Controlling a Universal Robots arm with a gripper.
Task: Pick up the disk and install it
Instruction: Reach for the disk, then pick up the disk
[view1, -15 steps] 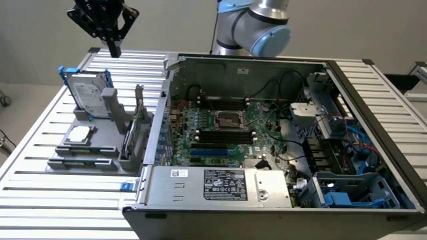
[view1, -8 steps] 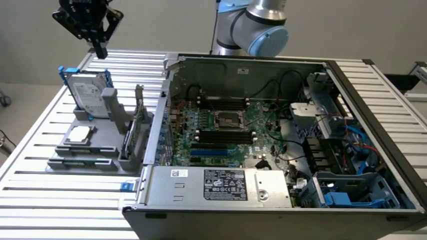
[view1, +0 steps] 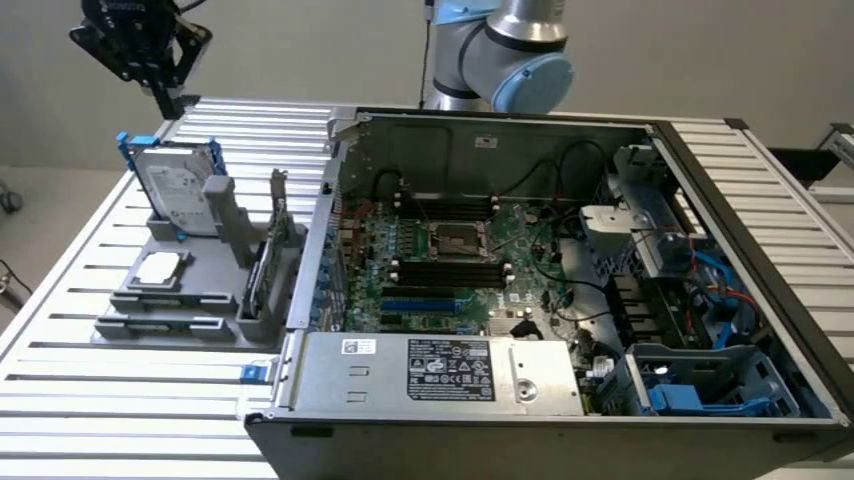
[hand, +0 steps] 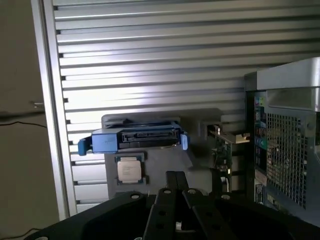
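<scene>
Gripper (view1: 167, 102) closed and empty; disk (view1: 178, 190) at its 6 o'clock in exterior view, standing on edge in the grey holder (view1: 187, 300).

disk (view1: 180, 195) standing in holder (view1: 200, 325), beside case (view1: 534, 450)

Air above the disk (view1: 180, 190) looks clear; computer case (view1: 534, 450) stands beside.

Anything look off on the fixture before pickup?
Nothing stands out. The disk stands on edge in the grey holder, and the chip lies flat on the same holder. The gripper hangs shut above the disk, apart from it.
</scene>
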